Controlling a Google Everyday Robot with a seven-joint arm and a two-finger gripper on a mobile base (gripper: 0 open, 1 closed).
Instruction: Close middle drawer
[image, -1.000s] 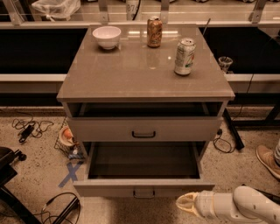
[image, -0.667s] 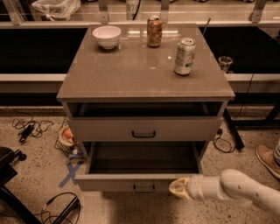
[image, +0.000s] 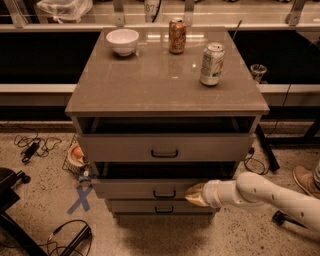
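The middle drawer (image: 135, 189) is the second grey-beige front of the cabinet, with a small dark centre handle (image: 164, 194). It stands partly open, with a broad dark gap above its front. My gripper (image: 192, 194) comes in from the right on a white arm and presses its yellowish tip against the drawer front, just right of the handle. The top drawer (image: 165, 147) above it sticks out a little, open. The lowest drawer (image: 162, 206) is in.
On the cabinet top (image: 150, 80) stand a white bowl (image: 123, 40), an orange can (image: 177, 36) and a green-white can (image: 212, 64). Cables (image: 35, 145) and a blue tape cross (image: 80, 198) lie on the floor at left. A person's shoe (image: 304, 180) is at right.
The middle drawer has gone from wide open to partly open. My gripper moved left and forward with it, pressing on its front.
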